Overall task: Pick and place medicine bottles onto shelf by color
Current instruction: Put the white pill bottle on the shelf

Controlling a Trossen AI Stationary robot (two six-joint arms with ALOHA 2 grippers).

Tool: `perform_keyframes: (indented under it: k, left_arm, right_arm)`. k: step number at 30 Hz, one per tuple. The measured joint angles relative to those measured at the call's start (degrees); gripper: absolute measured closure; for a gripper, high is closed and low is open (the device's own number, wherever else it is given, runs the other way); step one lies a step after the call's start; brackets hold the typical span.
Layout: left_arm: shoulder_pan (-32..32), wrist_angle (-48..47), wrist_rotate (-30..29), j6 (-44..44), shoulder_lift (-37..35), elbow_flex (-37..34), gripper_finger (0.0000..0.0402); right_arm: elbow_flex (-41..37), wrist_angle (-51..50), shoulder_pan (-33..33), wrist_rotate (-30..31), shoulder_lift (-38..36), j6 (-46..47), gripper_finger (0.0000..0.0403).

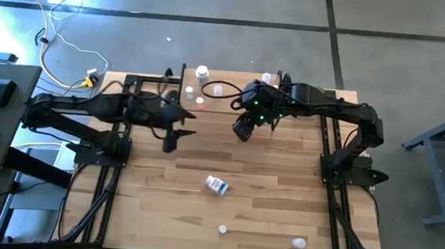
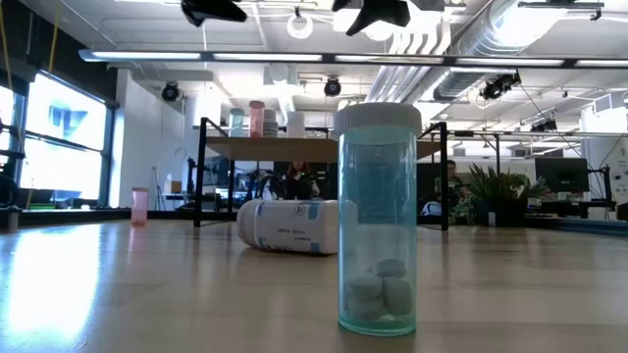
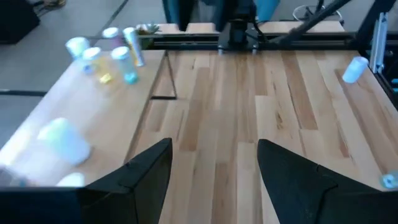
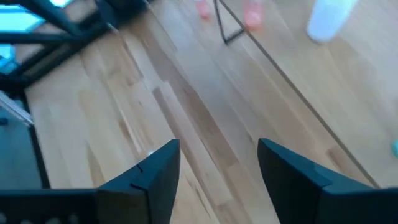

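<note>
While both grippers hang spread and empty near the shelf (image 1: 209,92), the right gripper (image 1: 243,131) should drop squarely over the fallen bottle (image 1: 217,185) mid-bench; left gripper (image 1: 170,142) waits.

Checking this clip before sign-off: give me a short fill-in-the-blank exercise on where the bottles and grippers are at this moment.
1. The white bottle with the blue label in the middle of the table lies on its ____.
2. The clear bottle with a white cap nearest the low camera stands ____.
3. Both the left gripper and the right gripper hold ____ between their fingers.
4. The shelf stands at the table's ____ edge, away from the low camera.

Missing words: side; upright; nothing; far
</note>
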Motion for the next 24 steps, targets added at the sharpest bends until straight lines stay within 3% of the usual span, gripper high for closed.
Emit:
perform_keyframes:
  k: [8, 12, 24]
  left_arm:
    - [-2.35, 0.38, -1.17, -7.87, -12.51, -8.69, 0.0177]
    - [-3.69, 2.65, -2.55, -11.38, -17.15, -12.72, 0.0177]
    - [-5.17, 3.74, -2.79, -12.55, -22.49, -16.38, 0.0177]
  right_arm:
    - [-0.02, 5.77, 2.68, -0.03, 1.80, 2.18, 0.0147]
    - [-0.02, 6.83, 3.79, -0.92, 3.52, 5.16, 0.0142]
    - [-0.04, 8.20, 7.25, -3.46, 10.65, 6.46, 0.0142]
